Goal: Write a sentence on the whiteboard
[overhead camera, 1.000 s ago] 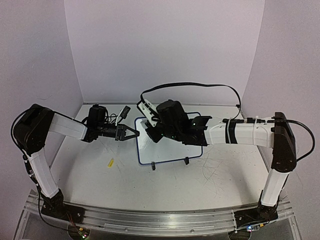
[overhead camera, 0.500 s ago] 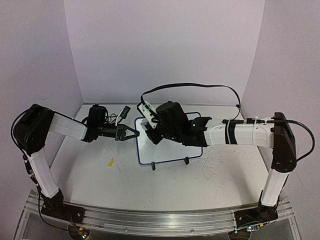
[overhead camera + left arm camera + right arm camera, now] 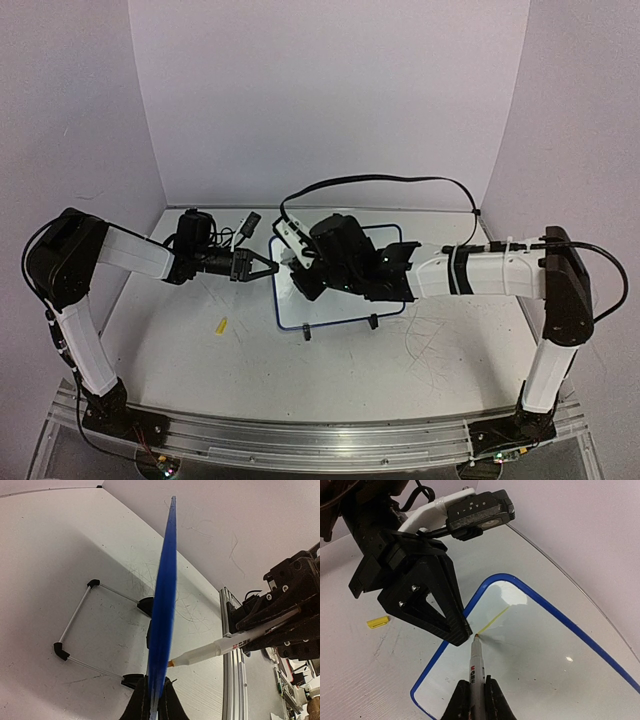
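Note:
The whiteboard (image 3: 335, 312), white with a blue rim, stands tilted at the table's middle. My left gripper (image 3: 268, 267) is shut on its left rim; in the left wrist view the fingertips (image 3: 142, 700) pinch the edge-on blue rim (image 3: 167, 580). My right gripper (image 3: 475, 686) is shut on a white marker (image 3: 477, 662), whose tip touches the board just beside the left gripper (image 3: 462, 632). From that tip one faint yellow-green stroke (image 3: 495, 619) runs up the board; no words of the sentence can be read. The right arm (image 3: 345, 250) hides the board's upper part from above.
A yellow marker cap (image 3: 221, 324) lies on the table left of the board. The board's wire stand (image 3: 75, 625) and two black clip feet (image 3: 372, 322) rest on the scuffed tabletop. A black cable (image 3: 380, 182) arcs over the right arm. Walls enclose three sides.
My right gripper with the marker has shifted slightly left and toward the near edge over the board. The left arm and the board have not moved.

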You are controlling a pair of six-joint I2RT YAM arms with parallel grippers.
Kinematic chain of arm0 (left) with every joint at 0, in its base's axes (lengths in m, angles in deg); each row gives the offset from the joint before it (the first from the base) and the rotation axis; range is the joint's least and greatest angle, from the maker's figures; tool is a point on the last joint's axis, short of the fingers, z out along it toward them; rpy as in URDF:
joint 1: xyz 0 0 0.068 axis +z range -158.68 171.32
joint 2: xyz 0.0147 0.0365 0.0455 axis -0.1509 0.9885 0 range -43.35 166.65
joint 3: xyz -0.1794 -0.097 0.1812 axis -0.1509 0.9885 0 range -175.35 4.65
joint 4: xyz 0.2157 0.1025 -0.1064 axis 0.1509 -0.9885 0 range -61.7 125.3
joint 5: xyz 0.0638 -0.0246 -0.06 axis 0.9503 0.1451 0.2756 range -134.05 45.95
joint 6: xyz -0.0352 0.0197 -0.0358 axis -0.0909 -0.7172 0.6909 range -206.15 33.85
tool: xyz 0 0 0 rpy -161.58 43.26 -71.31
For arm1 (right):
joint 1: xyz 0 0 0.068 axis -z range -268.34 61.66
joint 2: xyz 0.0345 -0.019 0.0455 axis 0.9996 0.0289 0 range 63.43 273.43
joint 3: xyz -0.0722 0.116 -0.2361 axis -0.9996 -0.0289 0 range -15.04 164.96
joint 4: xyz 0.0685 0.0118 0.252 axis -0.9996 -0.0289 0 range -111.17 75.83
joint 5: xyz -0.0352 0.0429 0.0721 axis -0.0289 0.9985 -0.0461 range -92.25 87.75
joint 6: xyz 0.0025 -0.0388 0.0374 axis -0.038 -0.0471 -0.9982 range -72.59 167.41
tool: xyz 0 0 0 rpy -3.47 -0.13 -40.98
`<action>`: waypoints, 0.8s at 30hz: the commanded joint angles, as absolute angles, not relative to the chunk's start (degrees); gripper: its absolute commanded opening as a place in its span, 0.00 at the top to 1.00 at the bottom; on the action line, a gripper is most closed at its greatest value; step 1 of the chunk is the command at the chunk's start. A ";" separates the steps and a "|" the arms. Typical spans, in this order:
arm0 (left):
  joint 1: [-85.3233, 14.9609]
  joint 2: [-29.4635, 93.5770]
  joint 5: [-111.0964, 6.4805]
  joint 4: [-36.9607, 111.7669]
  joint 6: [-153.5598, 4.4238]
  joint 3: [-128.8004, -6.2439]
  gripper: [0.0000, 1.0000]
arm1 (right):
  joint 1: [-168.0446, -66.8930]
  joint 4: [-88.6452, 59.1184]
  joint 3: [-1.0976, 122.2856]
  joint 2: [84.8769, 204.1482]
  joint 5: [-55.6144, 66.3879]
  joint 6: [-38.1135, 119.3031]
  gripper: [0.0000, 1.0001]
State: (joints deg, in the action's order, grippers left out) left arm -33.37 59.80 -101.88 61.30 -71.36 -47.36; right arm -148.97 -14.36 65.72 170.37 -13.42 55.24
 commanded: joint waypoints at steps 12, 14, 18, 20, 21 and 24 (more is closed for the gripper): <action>-33.38 57.89 -100.93 60.66 -71.56 -48.07 1.00 | -149.37 -12.08 65.96 165.65 -12.76 53.54 1.00; -33.38 57.93 -100.96 60.60 -71.64 -48.08 1.00 | -149.33 -11.59 65.81 165.31 -13.50 54.13 1.00; -33.38 57.82 -101.05 60.60 -71.65 -48.17 1.00 | -149.27 -10.96 66.15 165.86 -13.86 54.35 1.00; -33.38 57.80 -101.02 60.49 -71.65 -48.17 1.00 | -149.28 -10.77 66.56 166.42 -14.44 54.37 1.00; -33.38 57.76 -101.02 60.51 -71.67 -48.16 1.00 | -149.26 -10.51 66.78 166.72 -14.77 54.48 1.00; -33.40 57.73 -101.03 60.48 -71.73 -48.09 1.00 | -149.25 -10.30 67.78 168.08 -15.56 54.79 1.00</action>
